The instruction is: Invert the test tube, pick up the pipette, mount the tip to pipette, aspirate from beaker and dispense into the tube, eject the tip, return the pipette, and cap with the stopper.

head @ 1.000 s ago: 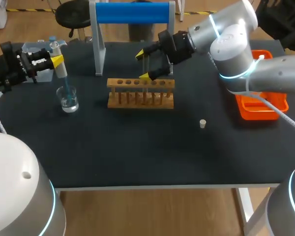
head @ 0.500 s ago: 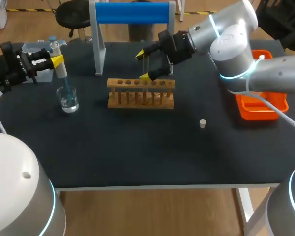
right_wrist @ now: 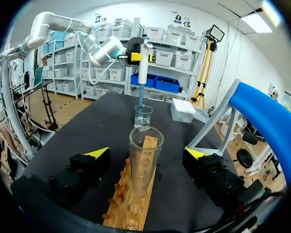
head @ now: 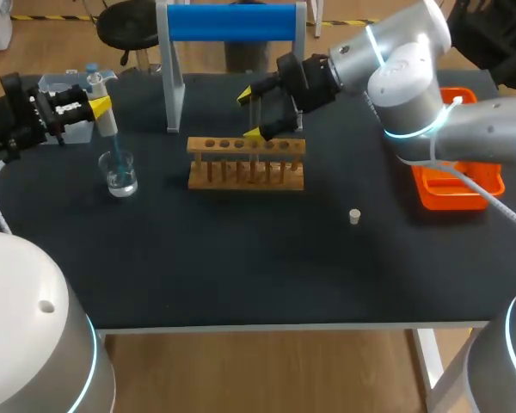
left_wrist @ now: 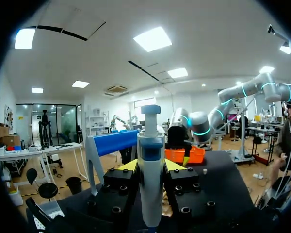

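**Pipette [head: 101, 110] tip [right_wrist: 140, 97] is dipping in the beaker [head: 119, 175], tube [right_wrist: 145, 160] is waiting in the rack [head: 246, 163]**

The first danger I am seeing is at the beaker. It is small and is standing free on the table, so if the left arm is lifting or shifting at a slant, the tip may be pushing the glass and tipping it over. If the tip is not sitting deep enough in the liquid, it may be drawing air. On the way to the tube a drop may be falling onto the rack. The tube mouth is also narrow, so a small error in aiming may be sending the tip against the rim. The right arm is standing close around the tube and may be getting in the way of the pipette.

The left gripper [left_wrist: 151, 167] is clamping the pipette body from both sides and holding it upright over the beaker. The right gripper [head: 251, 115] is standing wide, with one finger on each side of the tube and, as far as I am seeing, not touching it. The tube is standing upright in the rack, mouth up. The stopper [head: 354, 216] is lying alone on the table, well apart from the rack.
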